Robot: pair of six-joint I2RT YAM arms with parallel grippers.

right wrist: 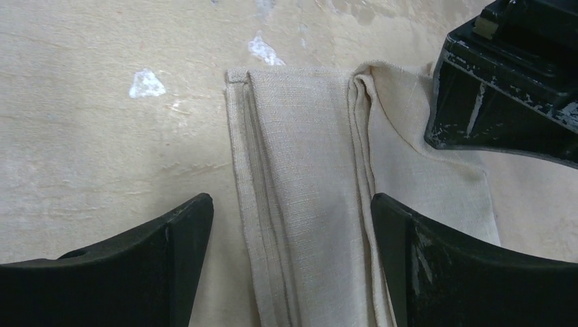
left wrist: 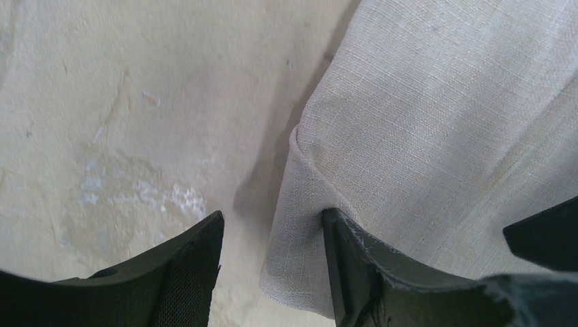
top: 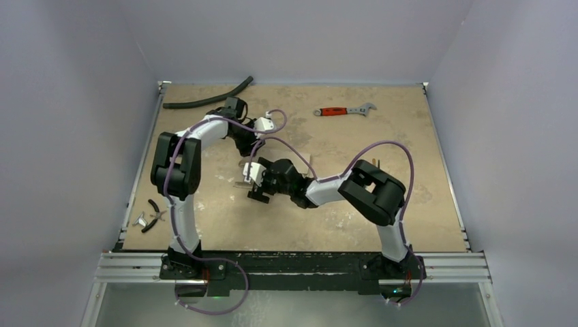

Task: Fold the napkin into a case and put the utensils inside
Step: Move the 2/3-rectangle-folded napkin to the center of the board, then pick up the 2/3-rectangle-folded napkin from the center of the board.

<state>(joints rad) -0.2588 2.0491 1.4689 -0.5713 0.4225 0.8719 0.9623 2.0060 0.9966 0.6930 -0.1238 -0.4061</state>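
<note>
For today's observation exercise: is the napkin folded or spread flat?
Folded. The napkin lies as a narrow strip with stacked, layered edges.

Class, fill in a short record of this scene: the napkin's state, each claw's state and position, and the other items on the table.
napkin: folded into a layered strip, flat on the table
left claw: open, astride one napkin edge
right claw: open, straddling the strip
other items: red-handled wrench, black hose, pliers
</note>
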